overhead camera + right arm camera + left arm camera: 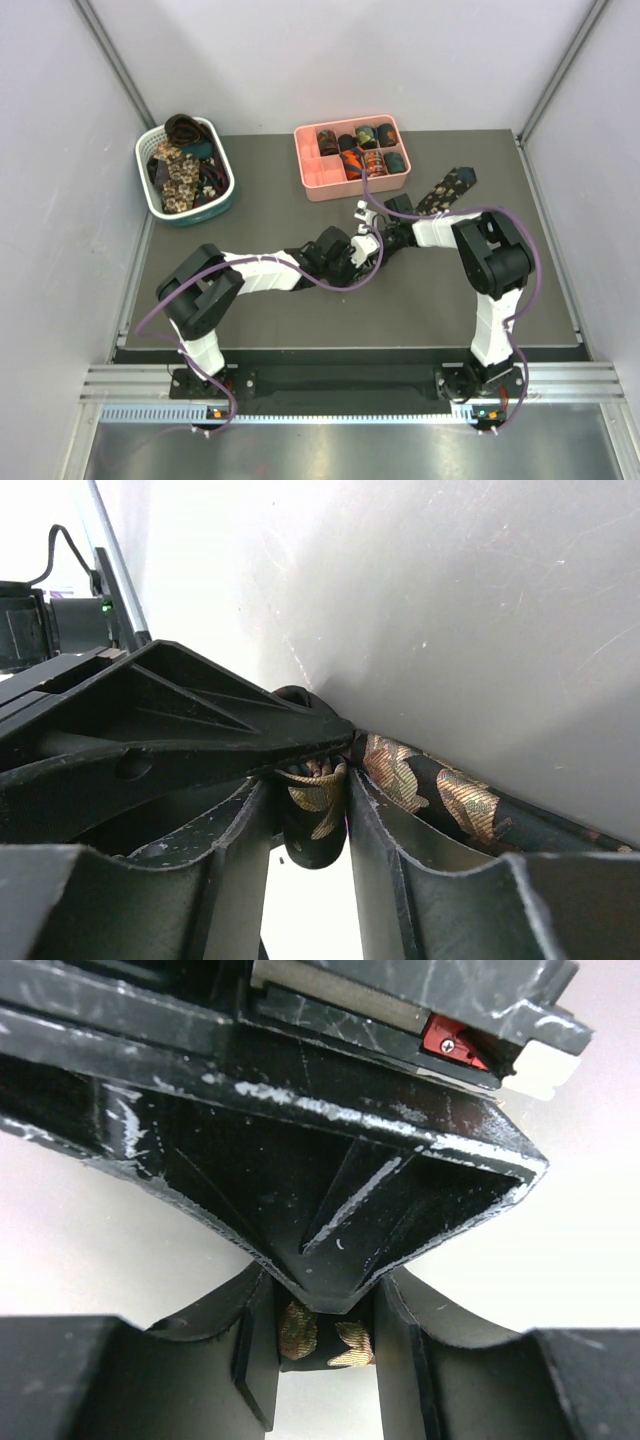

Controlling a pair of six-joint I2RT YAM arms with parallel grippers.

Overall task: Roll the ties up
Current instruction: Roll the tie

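A dark tie with beige floral print (450, 186) lies as a strip toward the back right, and its near end is wound into a small coil at the table's middle. Both grippers meet on that coil. In the left wrist view my left gripper (322, 1338) is shut on the coil (300, 1330), with a finger of the other gripper crossing just above it. My right gripper (308, 800) has the coil (318, 825) filling its jaws, touching both fingers. The loose strip (440, 795) runs off to its right. From above, the left gripper (356, 250) and right gripper (378, 236) hide the coil.
A pink divided tray (322, 178) at the back centre holds several rolled ties (372, 160). A white-and-teal slotted basket (222, 200) at the back left holds loose ties (180, 175). White walls enclose the dark table (420, 310).
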